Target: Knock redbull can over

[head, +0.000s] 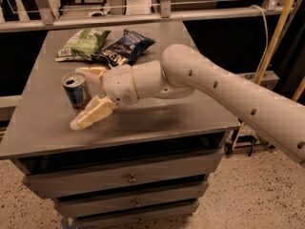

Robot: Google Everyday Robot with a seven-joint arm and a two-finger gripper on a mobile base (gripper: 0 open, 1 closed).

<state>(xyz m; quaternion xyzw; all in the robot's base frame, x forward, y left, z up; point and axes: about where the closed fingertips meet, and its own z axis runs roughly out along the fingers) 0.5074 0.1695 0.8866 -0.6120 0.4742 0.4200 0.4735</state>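
Note:
The redbull can (pixel 76 90) stands upright on the left part of the grey metal table (pixel 181 116); it is blue and silver with an open silver top. My gripper (pixel 77 99) is at the end of the white arm that reaches in from the right. It is open, with one cream finger (pixel 93 113) in front of the can and the other finger (pixel 93 72) behind it. The can sits between the two fingers, out toward the fingertips. I cannot tell whether a finger touches it.
A green snack bag (pixel 82 44) and a dark blue snack bag (pixel 125 46) lie at the table's back, just behind the gripper. The table has drawers (pixel 128 178) below. A railing (pixel 143 18) runs behind it, and a yellow pole (pixel 279 27) stands at the right.

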